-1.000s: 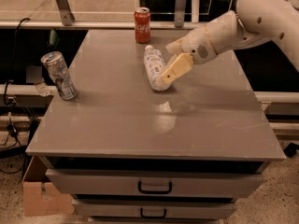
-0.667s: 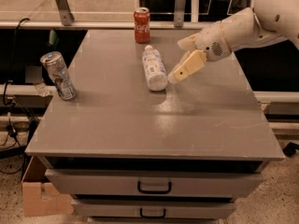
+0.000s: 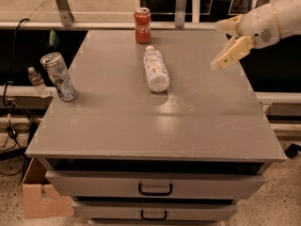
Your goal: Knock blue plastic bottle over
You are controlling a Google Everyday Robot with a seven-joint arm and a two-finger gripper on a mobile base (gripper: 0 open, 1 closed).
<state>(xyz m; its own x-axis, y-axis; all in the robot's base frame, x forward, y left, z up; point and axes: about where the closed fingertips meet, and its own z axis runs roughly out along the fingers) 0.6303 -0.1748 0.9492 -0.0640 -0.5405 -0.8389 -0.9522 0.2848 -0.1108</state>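
One camera looks down from above and in front of the grey flat-topped drawer cabinet [image 3: 141, 126], facing its drawer fronts and tilted toward the far metal rail [image 3: 108, 25]. It sits fairly near, so the top fills most of the frame. The cream two-finger gripper [image 3: 222, 48] reaches in from the upper right, above the far right corner and seemingly off the surface.

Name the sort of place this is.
Probably a lab or workshop: a drawer cabinet serves as bench, cables trail left, a cardboard box sits below. The claw hovers over the cabinet's right edge.
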